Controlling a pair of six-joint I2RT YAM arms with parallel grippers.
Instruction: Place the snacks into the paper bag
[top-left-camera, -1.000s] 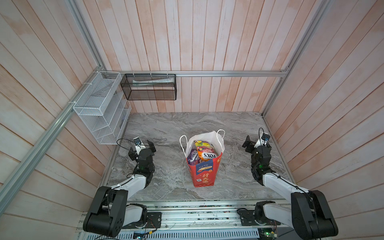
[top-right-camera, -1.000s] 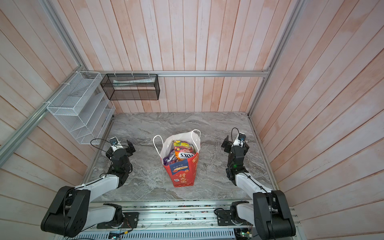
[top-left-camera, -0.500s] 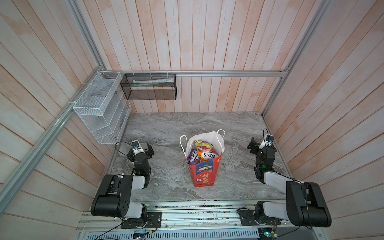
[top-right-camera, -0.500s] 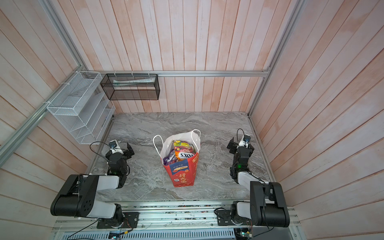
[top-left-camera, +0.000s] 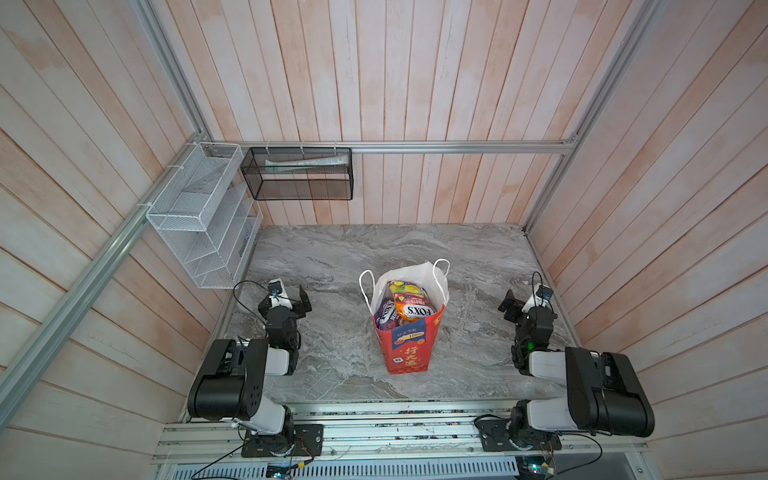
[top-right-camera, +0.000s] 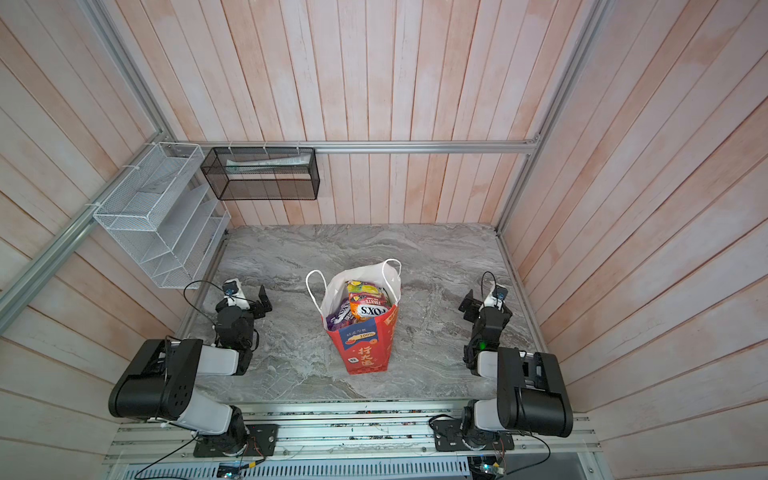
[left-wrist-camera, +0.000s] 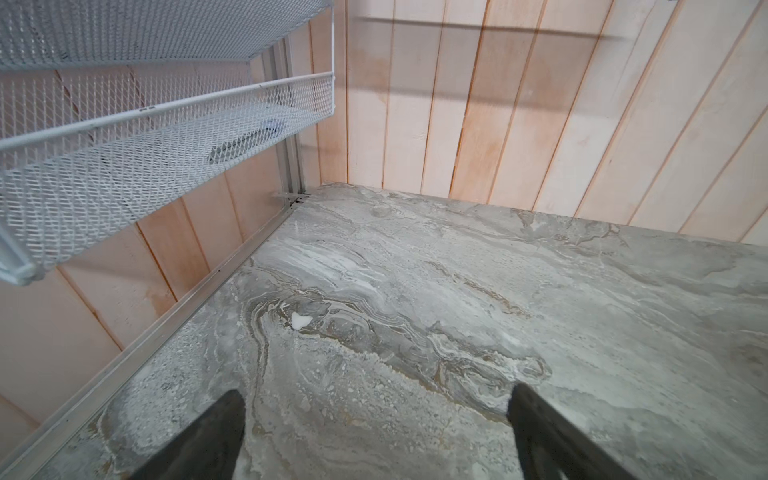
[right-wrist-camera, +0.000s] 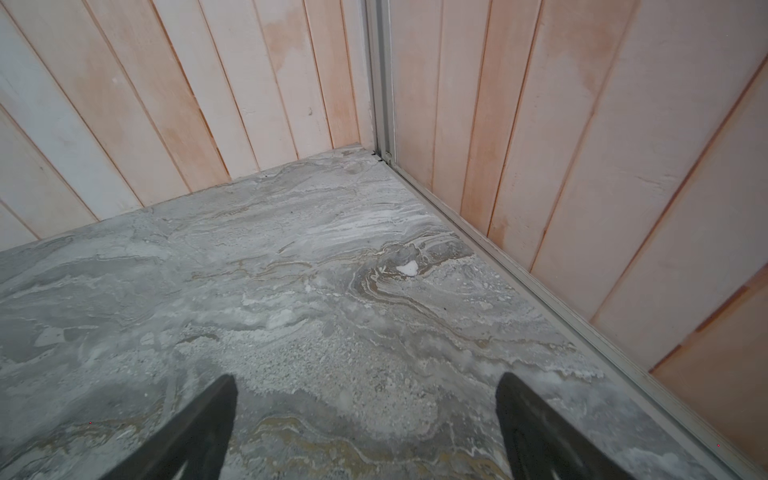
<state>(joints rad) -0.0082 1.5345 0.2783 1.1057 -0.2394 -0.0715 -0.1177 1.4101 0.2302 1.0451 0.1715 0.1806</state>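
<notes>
Left gripper (left-wrist-camera: 376, 395): fingers spread wide, tips above the grey marbled bench (top-left-camera: 353, 257). Only bare bench shows between them in the left wrist view, and it grips no object. The tips do not touch the surface. Right gripper (right-wrist-camera: 366, 381): fingers likewise spread wide over bare bench near the right wall corner, pinching no object. In both top views the two arms are folded low at the near corners, one on each side, both well apart from the paper bag (top-left-camera: 409, 349). The bag stands upright about mid-bench between the arms, toward the near edge, red with a blue panel and gold characters, mouth open and white inside. Two white cord handles (top-left-camera: 365, 286), one at each side of the mouth. The snacks (top-left-camera: 415, 309) sit inside the bag and reach up to its mouth. Counted from above: one orange packet printed FOX'S, one purple packet beside it and one yellow-green packet behind. A red-orange strip between them may be a fourth, and anything deeper is hidden. Nothing stands between either gripper and the bag. Fixtures: one white mesh rack (top-left-camera: 199, 224) on the left wall with stepped tiers, close above the left gripper in its wrist view. One black mesh basket (top-left-camera: 299, 183) hangs on the back-wall rail and holds a pale long item too small to identify.
</notes>
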